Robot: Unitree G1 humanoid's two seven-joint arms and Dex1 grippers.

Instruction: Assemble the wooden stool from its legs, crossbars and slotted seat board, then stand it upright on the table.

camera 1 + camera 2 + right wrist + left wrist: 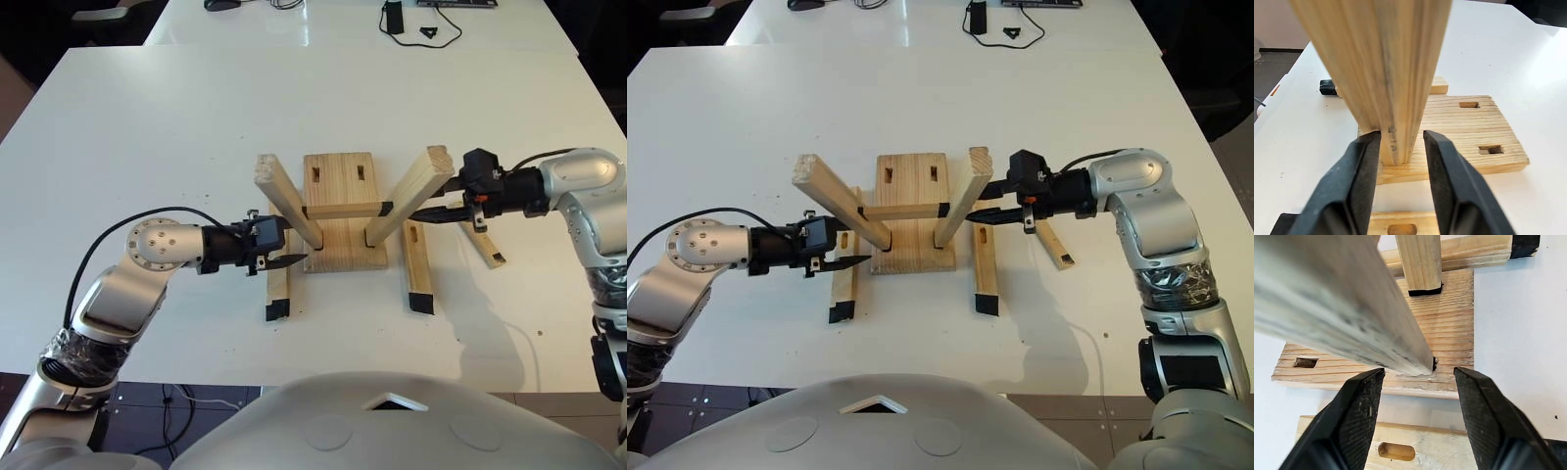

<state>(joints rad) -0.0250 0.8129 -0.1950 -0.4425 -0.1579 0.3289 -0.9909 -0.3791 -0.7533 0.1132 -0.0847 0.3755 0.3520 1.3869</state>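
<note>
The slotted seat board (343, 166) lies flat mid-table. Two legs stand slanted in its near slots, the left leg (284, 196) and the right leg (416, 191), joined by a crossbar (343, 210). My left gripper (292, 260) sits low at the left leg's foot. It is open, its fingers (1352, 426) spread wide on either side of the leg end (1418, 363). My right gripper (419, 213) is at the right leg's middle part. It is open too, and its fingers (1352, 186) closely flank the leg (1391, 73) well above the board (1474, 132).
Two loose legs lie flat on the table beside the board, one at the left (277, 290) and one at the right (418, 269). A short bar (487, 247) lies under my right forearm. Cables and small black items (394, 18) sit on the far table.
</note>
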